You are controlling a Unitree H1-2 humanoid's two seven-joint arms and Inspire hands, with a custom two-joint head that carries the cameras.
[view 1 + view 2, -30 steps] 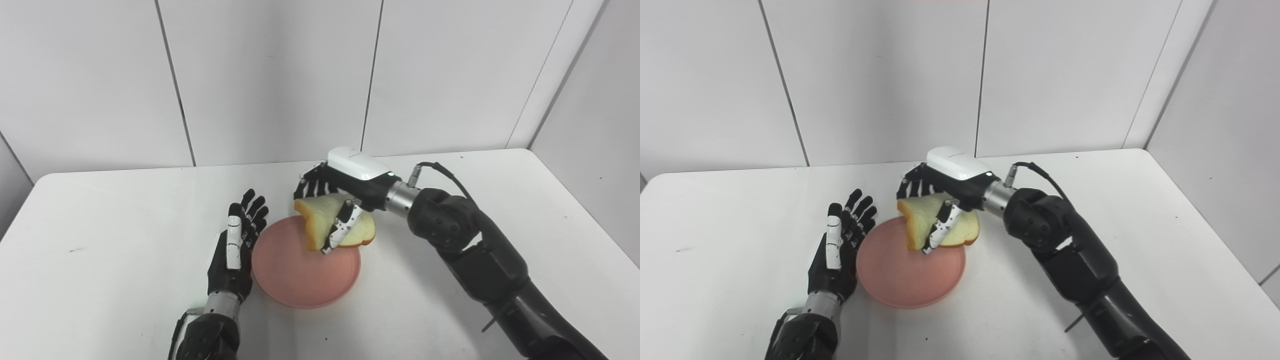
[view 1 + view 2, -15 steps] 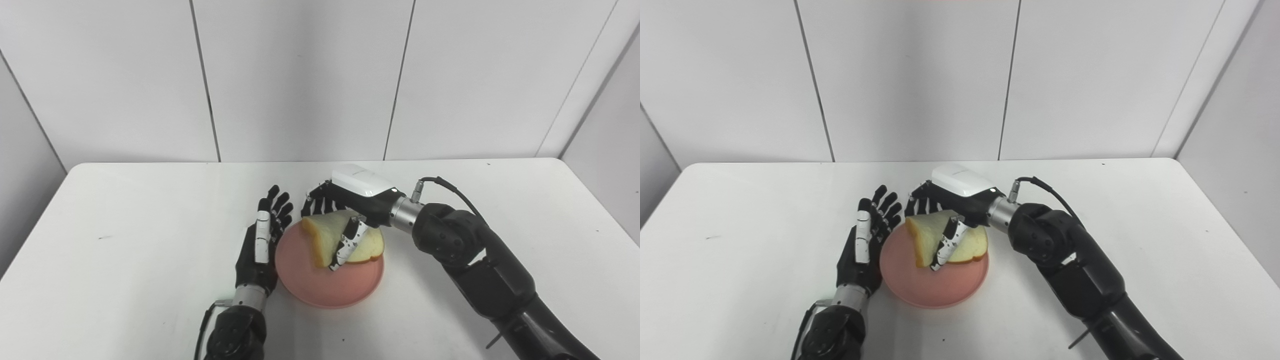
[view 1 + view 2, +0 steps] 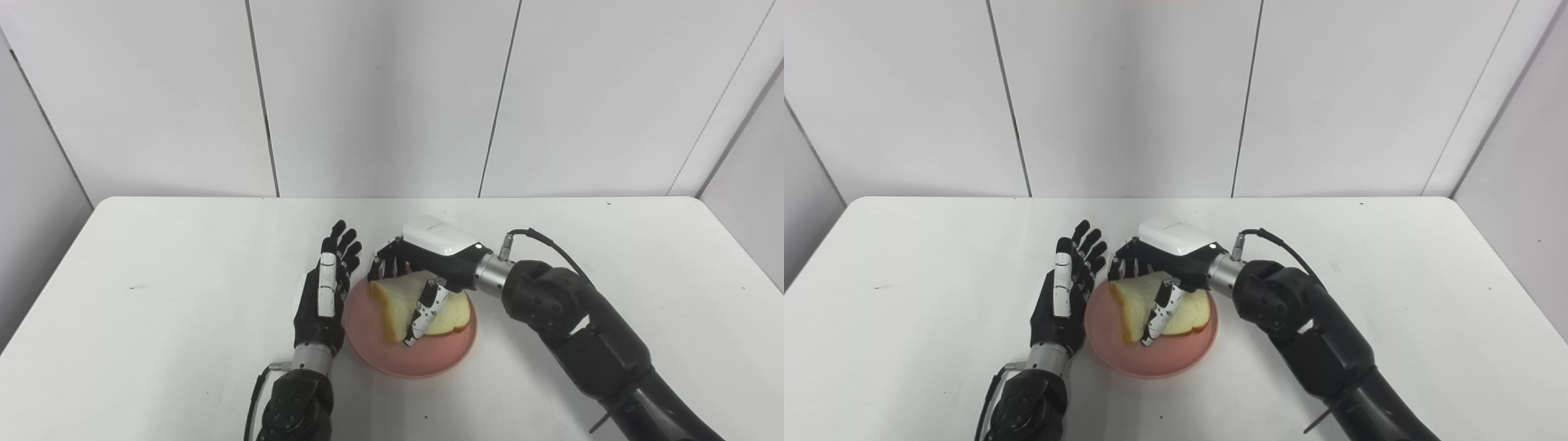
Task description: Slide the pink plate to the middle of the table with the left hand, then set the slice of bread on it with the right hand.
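We see a white worktop (image 3: 153, 318) with rounded corners, pushed into a corner of white panelled walls (image 3: 380, 92); thin dark seams run down between the panels. The surface is matte, with a few tiny dark specks, one on the left side (image 3: 132, 286).

The pink plate (image 3: 422, 358) sits near the middle of the worktop, a little toward the near edge. The slice of bread (image 3: 398, 300) is over the plate's far half, tilted, with its left crust edge raised and its right end low by the plate's rim; we cannot tell if it touches the plate.

The right robot hand (image 3: 422, 263) comes in from the right on a black arm (image 3: 582, 331), white cover up. It is pinching the slice of bread: thumb (image 3: 427, 309) across the front face, other fingers (image 3: 383, 266) curled behind the far edge.

The left robot hand (image 3: 321, 300) stands on its edge just beside the plate's left rim, fingers straight and a little spread, pointing away from us, holding nothing. Whether it touches the rim we cannot tell. Its forearm (image 3: 1026, 404) enters from the bottom edge.

A black cable (image 3: 533, 236) loops off the right wrist.
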